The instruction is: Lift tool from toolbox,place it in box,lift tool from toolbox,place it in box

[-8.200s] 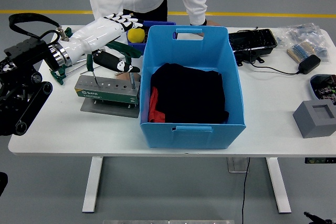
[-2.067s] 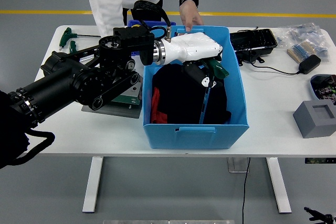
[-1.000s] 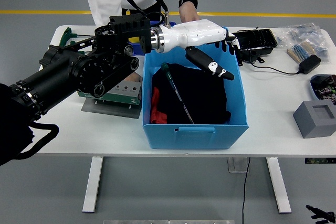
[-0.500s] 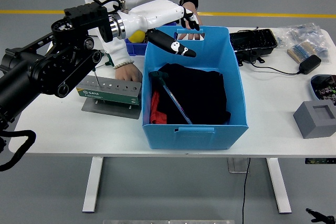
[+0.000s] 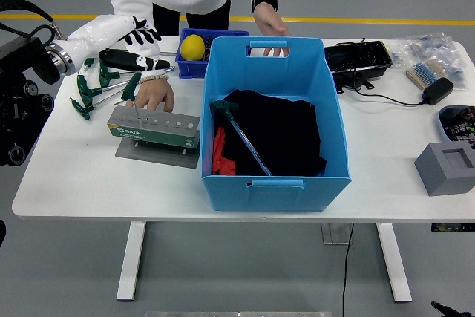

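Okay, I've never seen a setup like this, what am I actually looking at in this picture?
This is one view from a camera high on a humanoid robot, looking down over its white table. The black arm with the white forearm at the left is the robot's left arm; its left hand hangs open over the table's far left, holding nothing. The right arm is out of view but for the tip of its hand at the bottom right corner. A person in white stands at the far side, one hand resting behind the green tool holder, the other at the far rim of the blue box. Inside the box, a green-handled tool lies on black cloth. More green-handled tools lie left of the holder. A yellow ball sits in a small blue bin.
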You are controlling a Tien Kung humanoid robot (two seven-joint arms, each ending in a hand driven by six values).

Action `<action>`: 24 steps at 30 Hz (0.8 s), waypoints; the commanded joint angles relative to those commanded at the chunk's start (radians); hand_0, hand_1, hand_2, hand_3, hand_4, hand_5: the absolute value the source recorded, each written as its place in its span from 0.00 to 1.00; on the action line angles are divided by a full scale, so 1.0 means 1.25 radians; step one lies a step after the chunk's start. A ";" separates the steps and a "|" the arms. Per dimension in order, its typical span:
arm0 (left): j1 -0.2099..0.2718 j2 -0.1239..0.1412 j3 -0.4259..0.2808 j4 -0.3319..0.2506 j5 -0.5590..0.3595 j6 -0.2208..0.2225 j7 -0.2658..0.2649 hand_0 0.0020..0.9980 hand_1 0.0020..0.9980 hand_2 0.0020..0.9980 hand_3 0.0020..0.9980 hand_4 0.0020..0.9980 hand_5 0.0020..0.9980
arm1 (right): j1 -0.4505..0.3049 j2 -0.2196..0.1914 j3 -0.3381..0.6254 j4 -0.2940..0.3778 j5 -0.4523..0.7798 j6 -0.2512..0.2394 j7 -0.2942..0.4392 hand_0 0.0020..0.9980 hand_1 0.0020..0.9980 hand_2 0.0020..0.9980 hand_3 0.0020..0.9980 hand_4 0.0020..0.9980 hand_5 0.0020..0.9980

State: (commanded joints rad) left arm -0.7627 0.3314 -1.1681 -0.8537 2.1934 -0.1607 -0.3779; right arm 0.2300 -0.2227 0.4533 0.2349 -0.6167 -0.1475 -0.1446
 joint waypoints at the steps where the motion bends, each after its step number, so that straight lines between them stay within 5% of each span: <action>1: 0.000 0.006 0.016 0.002 0.003 0.005 -0.009 0.50 0.61 0.68 0.71 1.00 0.86 | 0.000 0.001 0.000 0.000 -0.001 0.000 0.000 0.63 0.60 0.66 0.54 0.78 0.66; 13: -0.073 0.070 0.282 0.042 -0.011 0.094 -0.102 0.65 0.72 0.76 0.71 1.00 0.83 | -0.001 0.002 -0.003 0.001 0.006 0.000 0.000 0.63 0.60 0.66 0.54 0.78 0.66; 24: -0.189 0.055 0.556 0.137 -0.019 0.156 -0.102 0.67 0.71 0.73 0.65 0.99 0.84 | 0.004 0.000 -0.008 0.002 0.012 0.001 0.000 0.63 0.60 0.66 0.54 0.78 0.66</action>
State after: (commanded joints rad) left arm -0.9990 0.4001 -0.4727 -0.6824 2.1696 0.0341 -0.5057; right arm 0.2352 -0.2228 0.4430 0.2380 -0.6017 -0.1459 -0.1441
